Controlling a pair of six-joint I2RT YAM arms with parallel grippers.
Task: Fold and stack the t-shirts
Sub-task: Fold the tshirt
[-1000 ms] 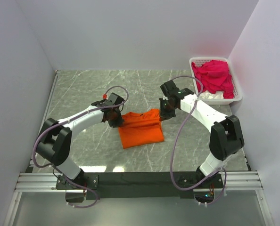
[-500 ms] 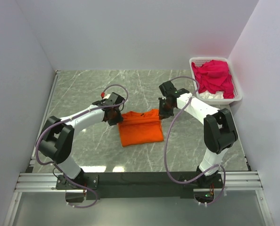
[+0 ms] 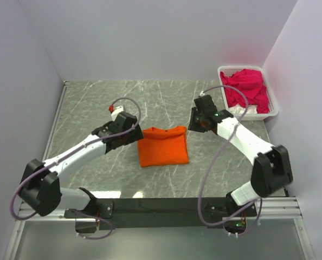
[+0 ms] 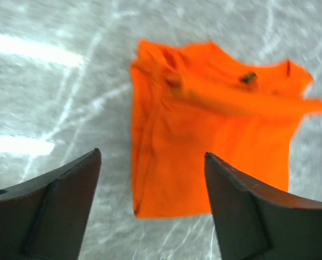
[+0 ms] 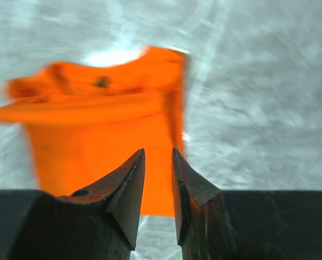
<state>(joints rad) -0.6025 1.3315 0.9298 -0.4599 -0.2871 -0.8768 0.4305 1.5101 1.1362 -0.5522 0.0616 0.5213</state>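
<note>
An orange t-shirt (image 3: 162, 146) lies folded in a rough square on the marble table, collar edge toward the back. My left gripper (image 3: 133, 136) hovers just off its left edge, jaws wide open and empty; the left wrist view shows the orange t-shirt (image 4: 215, 135) lying beyond the left gripper (image 4: 151, 154). My right gripper (image 3: 197, 122) is off the shirt's back right corner, jaws parted by a narrow gap with nothing in it. Through the right wrist view the orange t-shirt (image 5: 96, 130) sits past the right gripper (image 5: 158, 150). Magenta-pink t-shirts (image 3: 246, 89) are heaped in the basket.
A white slotted basket (image 3: 273, 112) stands at the back right corner against the wall. White walls close in the table on the left, back and right. Bare marble tabletop (image 3: 96, 103) surrounds the shirt.
Both grippers have let go of the orange shirt's back corners and opened. Both pulled away from it, the left up-left, the right up-right. The shirt now lies flat.
</note>
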